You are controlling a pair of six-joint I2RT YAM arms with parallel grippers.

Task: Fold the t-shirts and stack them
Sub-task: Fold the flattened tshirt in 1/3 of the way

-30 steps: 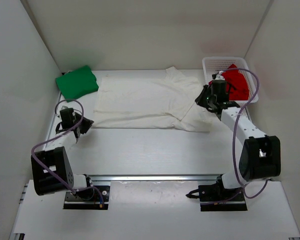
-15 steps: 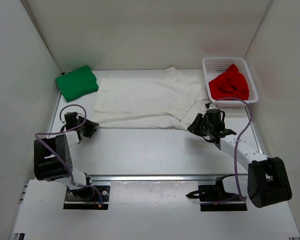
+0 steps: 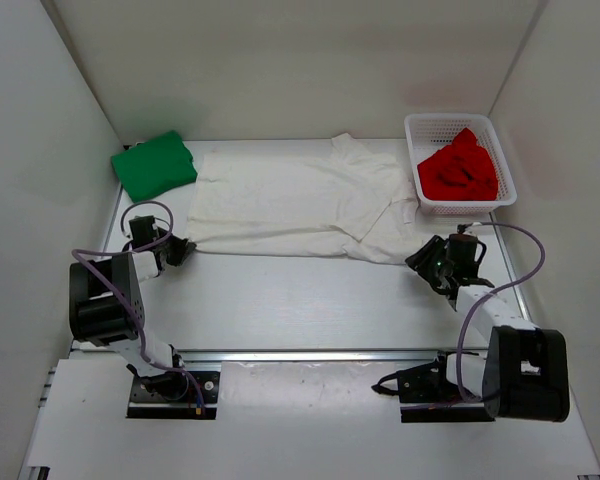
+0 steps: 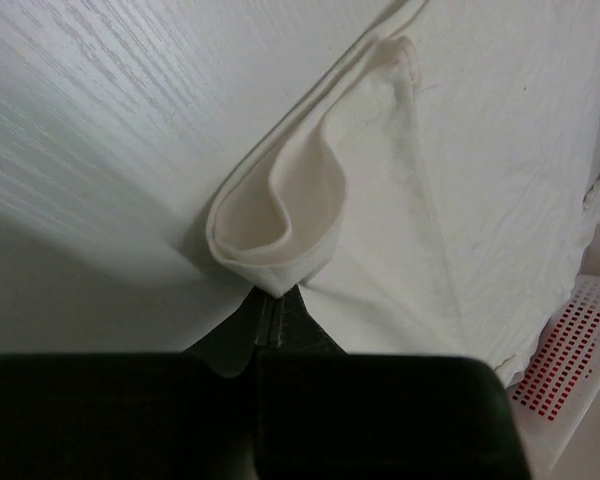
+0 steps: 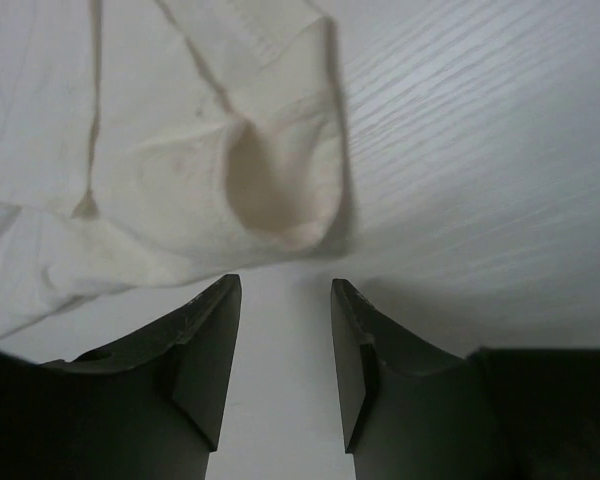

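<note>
The white t-shirt (image 3: 290,200) lies spread flat across the middle of the table. Its near left corner (image 4: 280,235) curls up in a loop, and my left gripper (image 3: 185,247) (image 4: 277,297) is shut on the tip of that corner. My right gripper (image 3: 422,262) (image 5: 285,285) is open low over the table, with the shirt's near right corner (image 5: 270,190) just ahead of its fingertips and nothing between them. The green t-shirt (image 3: 153,165) lies folded at the back left. The red t-shirt (image 3: 460,172) sits crumpled in the basket.
A white mesh basket (image 3: 412,135) stands at the back right, and its edge (image 4: 570,360) shows in the left wrist view. White walls close in the table on three sides. Bare tabletop lies between the white shirt and the arm bases.
My right gripper came from beside the basket down to the shirt's near right corner and opened. My left gripper slid to the near left corner and shut on it.
</note>
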